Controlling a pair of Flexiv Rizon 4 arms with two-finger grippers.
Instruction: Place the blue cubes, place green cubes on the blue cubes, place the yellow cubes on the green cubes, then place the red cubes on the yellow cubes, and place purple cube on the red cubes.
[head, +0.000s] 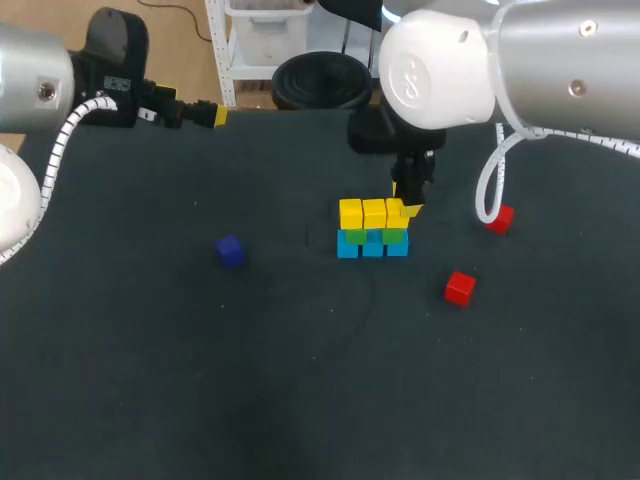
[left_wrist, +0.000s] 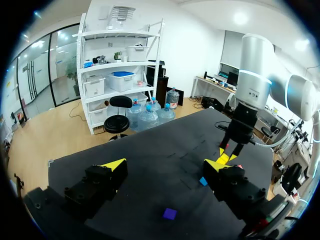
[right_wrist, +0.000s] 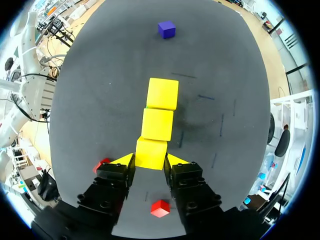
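Three blue cubes (head: 372, 248) stand in a row mid-table, with green cubes (head: 353, 237) on them and yellow cubes (head: 362, 212) on top. My right gripper (head: 408, 205) comes down on the row's right end. In the right wrist view, my right gripper (right_wrist: 150, 161) is shut on the nearest yellow cube (right_wrist: 151, 152), with the other two yellow cubes (right_wrist: 158, 124) ahead in line. The purple cube (head: 230, 250) (right_wrist: 166, 29) lies alone to the left. Red cubes (head: 460, 288) (head: 500, 218) lie to the right of the stack. My left gripper (head: 213, 115) (left_wrist: 166, 165) hovers open at the far left, holding nothing.
The table (head: 150, 380) is dark cloth. In the left wrist view the purple cube (left_wrist: 169, 214) lies under my left gripper, and my right arm (left_wrist: 245, 110) stands over the stack (left_wrist: 225, 159) beyond it. Both red cubes sit on the table to the right of my right gripper.
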